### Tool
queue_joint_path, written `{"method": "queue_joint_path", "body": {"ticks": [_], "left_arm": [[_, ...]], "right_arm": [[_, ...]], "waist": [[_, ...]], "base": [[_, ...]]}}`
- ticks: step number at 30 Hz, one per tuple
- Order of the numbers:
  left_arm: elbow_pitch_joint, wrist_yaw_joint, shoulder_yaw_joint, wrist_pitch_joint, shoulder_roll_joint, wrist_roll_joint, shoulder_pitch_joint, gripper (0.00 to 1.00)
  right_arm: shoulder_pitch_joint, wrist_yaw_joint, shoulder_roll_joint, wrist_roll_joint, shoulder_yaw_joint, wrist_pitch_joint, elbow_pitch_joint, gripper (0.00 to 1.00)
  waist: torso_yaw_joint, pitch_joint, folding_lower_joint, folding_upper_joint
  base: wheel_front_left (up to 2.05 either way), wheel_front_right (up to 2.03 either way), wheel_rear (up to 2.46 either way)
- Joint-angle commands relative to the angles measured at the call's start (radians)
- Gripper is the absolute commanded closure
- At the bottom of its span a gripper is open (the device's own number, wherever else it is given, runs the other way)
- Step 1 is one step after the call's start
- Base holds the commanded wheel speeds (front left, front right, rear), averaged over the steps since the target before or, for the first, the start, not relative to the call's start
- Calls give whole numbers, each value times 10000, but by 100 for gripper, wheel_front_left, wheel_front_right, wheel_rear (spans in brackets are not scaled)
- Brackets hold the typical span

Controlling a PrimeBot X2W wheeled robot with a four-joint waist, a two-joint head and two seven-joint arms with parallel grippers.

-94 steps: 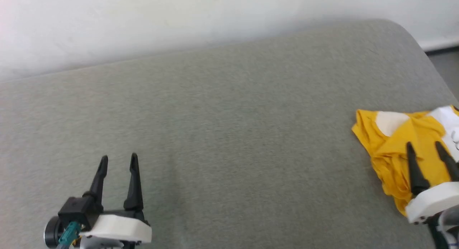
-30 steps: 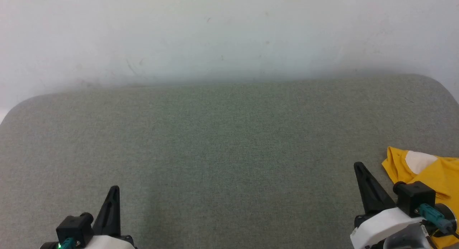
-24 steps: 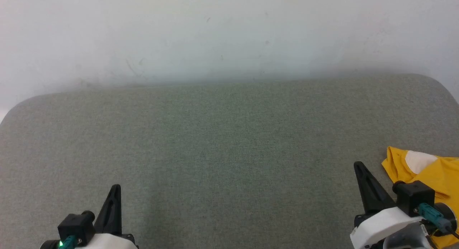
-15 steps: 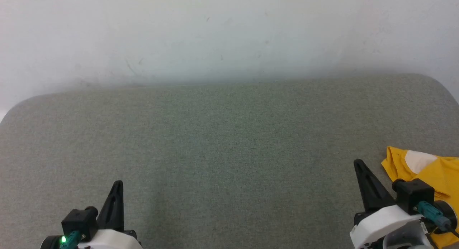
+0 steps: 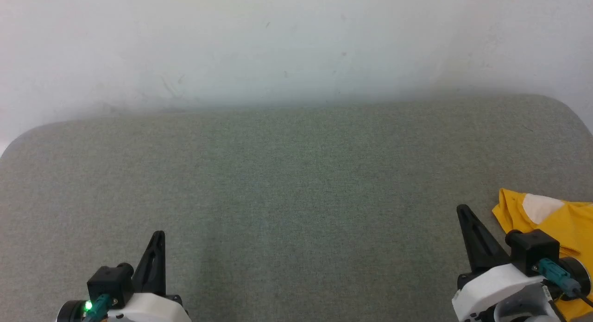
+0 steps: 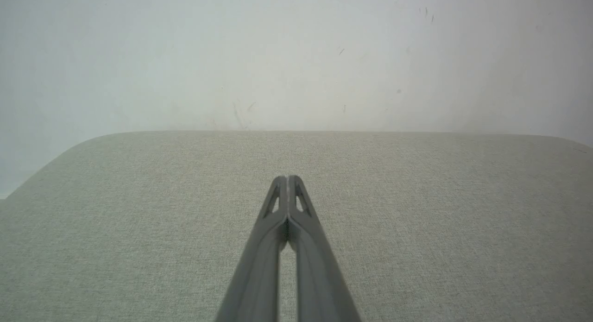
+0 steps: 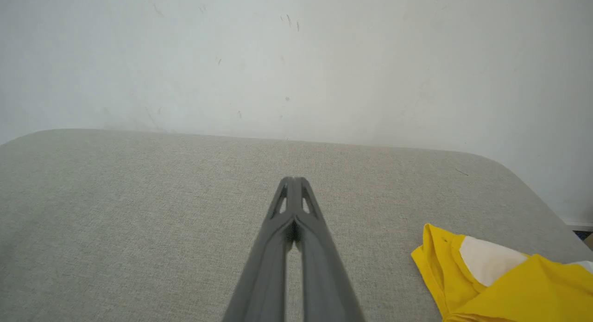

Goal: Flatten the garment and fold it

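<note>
**Garment (image 5: pixel 563 222) bunched at 4 o'clock, both claws pressed together**

In the head view, the left claw (image 5: pixel 159 234) is seen at 7 o'clock and the right claw (image 5: pixel 462 209) at 5 o'clock, both pointed towards 12 o'clock over the grey-green desk (image 5: pixel 296 173). In each wrist view the claw's fingers are shown pressed together tip to tip, with nothing pinched between them. The garment, bright yellow with a white patch, is found crumpled on the desk at 4 o'clock, near the right claw and cut off by the picture's edge. The right claw's fingertips are seen apart from it. A pale wall (image 5: pixel 296 44) is seen behind the desk at 12 o'clock.
</note>
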Motion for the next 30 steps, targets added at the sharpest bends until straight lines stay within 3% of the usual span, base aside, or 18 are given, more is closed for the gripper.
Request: {"method": "queue_joint_path", "body": {"ticks": [1, 30], "left_arm": [[-88, 90, -30, 77, -50, 148, -243, 100], [-400, 186, -92, 648, -365, 755, -504, 100]], "right_arm": [[-168, -4, 38, -96, -4, 55, 23, 100], [-364, -6, 77, -419, -41, 135, 47, 100]], "waist": [[-3, 2, -1, -1], [-43, 28, -1, -1]], "base": [[0, 0, 0], [0, 0, 0]]}}
